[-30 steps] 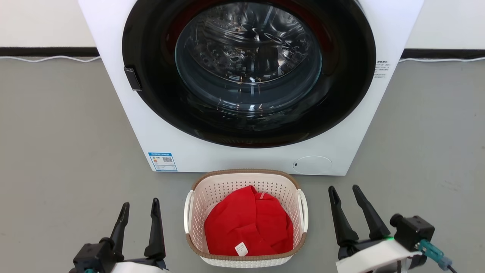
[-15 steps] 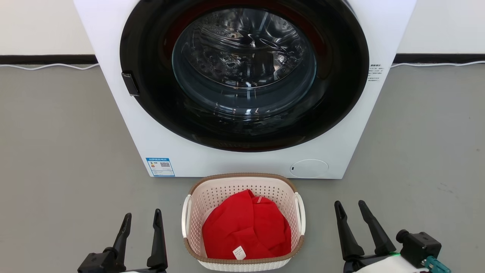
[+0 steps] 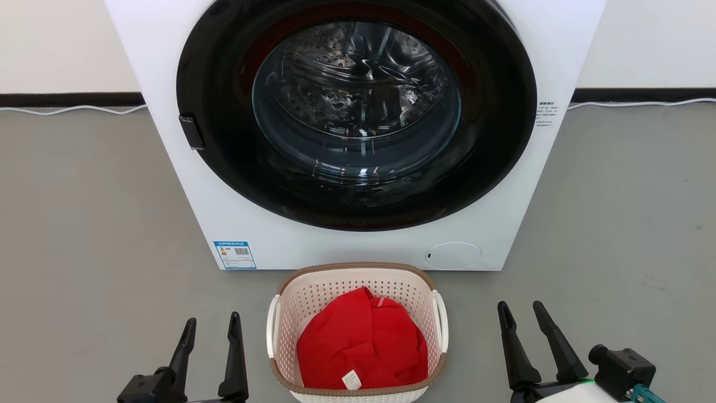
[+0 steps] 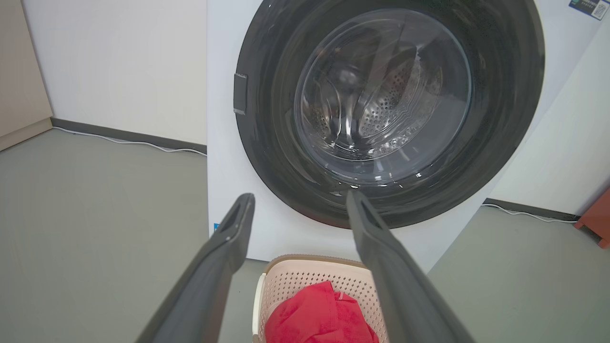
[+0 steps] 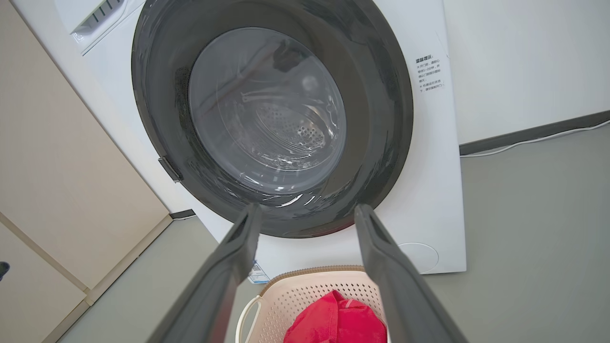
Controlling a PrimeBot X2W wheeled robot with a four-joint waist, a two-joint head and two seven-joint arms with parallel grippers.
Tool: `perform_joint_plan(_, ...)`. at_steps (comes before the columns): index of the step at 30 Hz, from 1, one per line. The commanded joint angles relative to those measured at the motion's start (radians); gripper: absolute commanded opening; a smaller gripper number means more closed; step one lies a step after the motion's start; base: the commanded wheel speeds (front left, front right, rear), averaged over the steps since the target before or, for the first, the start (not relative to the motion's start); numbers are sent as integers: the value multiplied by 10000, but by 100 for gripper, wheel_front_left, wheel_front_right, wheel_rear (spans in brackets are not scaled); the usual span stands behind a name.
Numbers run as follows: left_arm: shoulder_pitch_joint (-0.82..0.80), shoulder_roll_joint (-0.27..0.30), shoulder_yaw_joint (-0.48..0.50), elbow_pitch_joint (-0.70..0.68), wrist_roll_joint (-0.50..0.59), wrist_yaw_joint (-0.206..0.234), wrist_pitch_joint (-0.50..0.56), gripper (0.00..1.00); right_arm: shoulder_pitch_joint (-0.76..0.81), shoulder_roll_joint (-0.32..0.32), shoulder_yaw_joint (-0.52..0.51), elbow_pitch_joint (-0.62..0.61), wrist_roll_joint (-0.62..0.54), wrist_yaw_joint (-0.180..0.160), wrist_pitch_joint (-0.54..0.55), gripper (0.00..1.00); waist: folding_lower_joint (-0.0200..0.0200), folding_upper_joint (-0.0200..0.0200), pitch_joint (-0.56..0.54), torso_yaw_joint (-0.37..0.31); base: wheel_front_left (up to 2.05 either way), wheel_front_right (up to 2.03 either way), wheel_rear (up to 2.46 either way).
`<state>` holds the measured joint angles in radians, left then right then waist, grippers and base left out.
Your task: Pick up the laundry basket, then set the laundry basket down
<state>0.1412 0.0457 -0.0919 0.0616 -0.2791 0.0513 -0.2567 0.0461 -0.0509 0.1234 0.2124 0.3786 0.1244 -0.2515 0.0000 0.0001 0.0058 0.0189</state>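
- Jaws, head view: both pairs stand apart with nothing between them. The left jaws rise at the lower left, dark fingers [image 3: 235, 358] pointing up. The right jaws rise at the lower right, fingers [image 3: 513, 347] leaning slightly left.
- Head view, task object: the laundry basket [image 3: 335, 291] stands on the grey floor [image 3: 84, 224] between the two pairs of jaws, touching neither. It is just in front of the white washing machine [image 3: 184, 184], below the round door [image 3: 358, 112]. A red cloth [image 3: 363, 341] with a small white label [image 3: 351, 379] lies inside it.
- Left wrist view: the left jaws are spread, and the fingers [image 4: 224, 257] frame the machine's glass door [image 4: 381, 95]. The laundry basket [image 4: 305, 281] sits low between them on the floor. Its right side is hidden behind the right-hand finger, and the red cloth [image 4: 319, 319] shows within.
- Right wrist view: the right jaws are likewise spread, fingers [image 5: 238, 257] wide. The laundry basket [image 5: 295, 295] lies at the bottom edge between them, before the machine. A white cable [image 5: 533, 140] runs along the wall base at right.
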Motion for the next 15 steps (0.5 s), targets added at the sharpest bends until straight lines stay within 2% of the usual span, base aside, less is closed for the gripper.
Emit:
perform_joint_plan(1,-138,45,288,-237,122,-54,-51,100,-77,7,182,-193,-21,63,-103,100,0,-1,-26,-8,0,0,0)
perform_joint_plan(15,-86,45,354,-211,318,24,-51,100,22,7,46,-227,-53,63,-103,100,0,-1,-80,-46,0,0,0)
